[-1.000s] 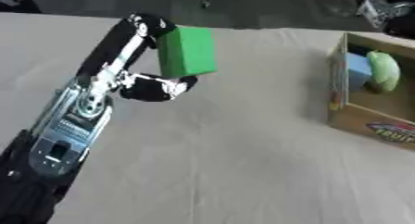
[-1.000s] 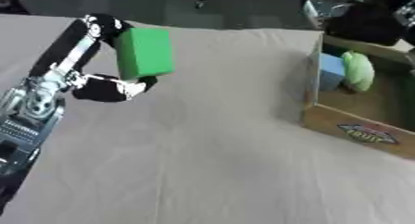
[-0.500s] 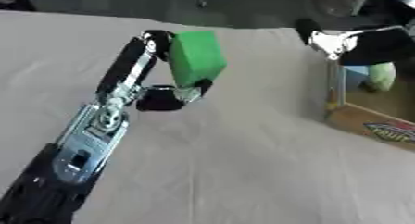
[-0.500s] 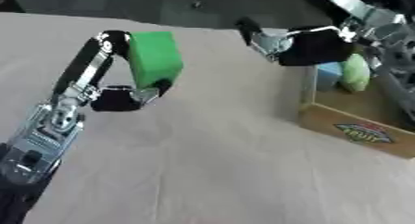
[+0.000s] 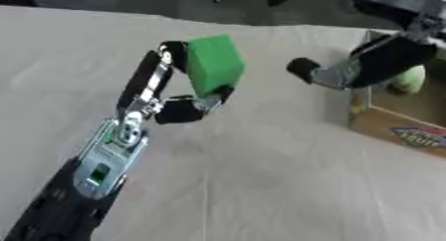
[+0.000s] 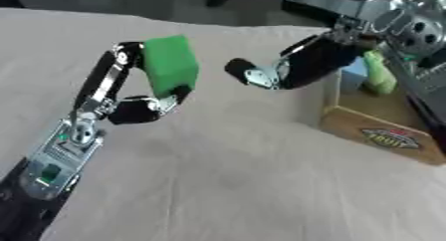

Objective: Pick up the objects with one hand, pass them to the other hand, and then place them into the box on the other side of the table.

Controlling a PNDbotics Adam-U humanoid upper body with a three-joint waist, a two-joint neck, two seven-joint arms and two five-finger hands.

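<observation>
**Green block held aloft, right hand close beside it**

While the left hand grips the green block above the table, one finger presses on the block's upper left side and another is under its lower end, so the block stands nearly upright, tilted a little, clear of the cloth. The left arm runs up from the lower left corner, black with silver joints, and bends at the wrist just beside the block's left face.

The right hand comes in from the upper right, its arm passing over the near wall of the box. Its fingers are extended toward the block, relaxed and holding nothing; the nearest fingertip is near the block's right side but apart from it.

The cardboard box sits at the table's right edge, a printed label on its front wall. Inside it lie a pale green thing and a light blue thing, side by side against the far part, partly hidden by the right arm.
</observation>
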